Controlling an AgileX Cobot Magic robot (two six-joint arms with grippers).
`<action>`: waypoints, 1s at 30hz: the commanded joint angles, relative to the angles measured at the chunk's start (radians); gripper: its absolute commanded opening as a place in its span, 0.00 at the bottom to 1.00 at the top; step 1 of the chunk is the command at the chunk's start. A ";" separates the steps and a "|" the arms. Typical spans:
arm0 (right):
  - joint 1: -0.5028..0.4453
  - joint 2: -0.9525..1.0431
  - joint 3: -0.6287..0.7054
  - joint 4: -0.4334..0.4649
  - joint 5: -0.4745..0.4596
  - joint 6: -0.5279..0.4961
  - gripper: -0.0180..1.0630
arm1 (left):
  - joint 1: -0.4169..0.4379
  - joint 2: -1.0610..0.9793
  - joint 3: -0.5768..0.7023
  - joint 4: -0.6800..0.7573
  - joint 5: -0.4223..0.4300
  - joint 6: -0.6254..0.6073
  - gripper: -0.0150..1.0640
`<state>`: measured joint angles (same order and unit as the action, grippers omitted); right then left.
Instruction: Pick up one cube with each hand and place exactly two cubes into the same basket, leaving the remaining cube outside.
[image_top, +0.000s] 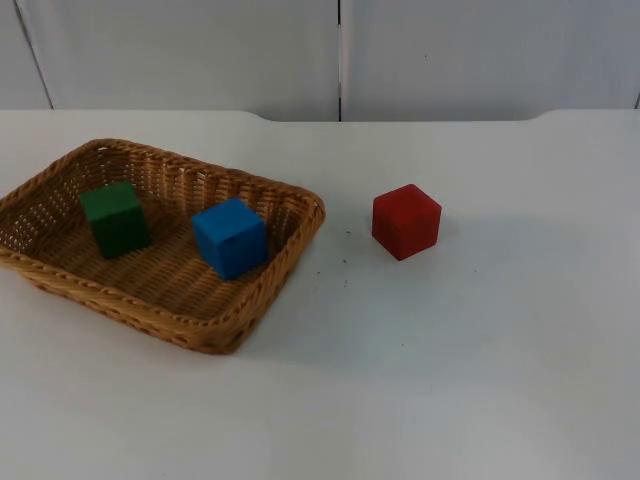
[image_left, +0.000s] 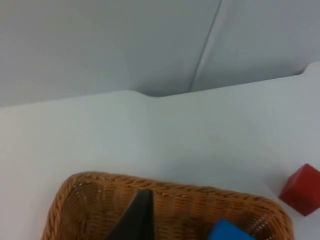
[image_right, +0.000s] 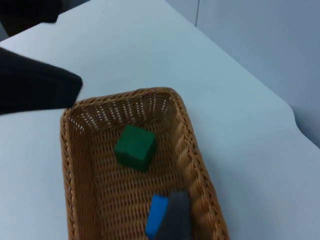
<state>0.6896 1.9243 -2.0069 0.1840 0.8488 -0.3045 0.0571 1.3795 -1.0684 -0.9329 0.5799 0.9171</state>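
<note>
1. At the left of the top view a woven basket (image_top: 262, 300) lies on the white table (image_top: 480, 380).
2. Inside the basket, toward its left, stands a green cube (image_top: 116, 218).
3. To its right, near the basket's right wall, stands a blue cube (image_top: 229, 237), apart from the green one.
4. Right of the basket, at the centre of the frame, a red cube (image_top: 406, 221) stands on the table, outside it.
5. Behind, along the upper edge, runs the grey partition wall (image_top: 200, 50).
6. The left gripper (image_left: 134, 225) hangs above the basket; whether it is spread I cannot tell.
7. The right gripper (image_right: 172, 222) hangs above the blue cube; it is partly open.

Green cube (image_top: 115, 218), blue cube (image_top: 230, 237) in basket (image_top: 262, 290); red cube (image_top: 405, 221) outside.
</note>
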 joint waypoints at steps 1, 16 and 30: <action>0.000 -0.043 0.043 0.002 -0.004 0.008 0.66 | 0.003 -0.028 -0.004 0.009 0.031 -0.010 0.96; 0.000 -0.284 0.472 0.002 -0.202 0.008 0.66 | 0.003 -0.208 0.012 0.108 0.126 -0.097 0.96; 0.000 -0.464 0.693 0.009 -0.285 0.026 0.66 | 0.003 -0.402 0.220 0.110 0.111 -0.098 0.96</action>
<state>0.6896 1.4874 -1.3311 0.1895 0.5916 -0.2832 0.0571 0.9981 -0.8635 -0.8298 0.6914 0.8261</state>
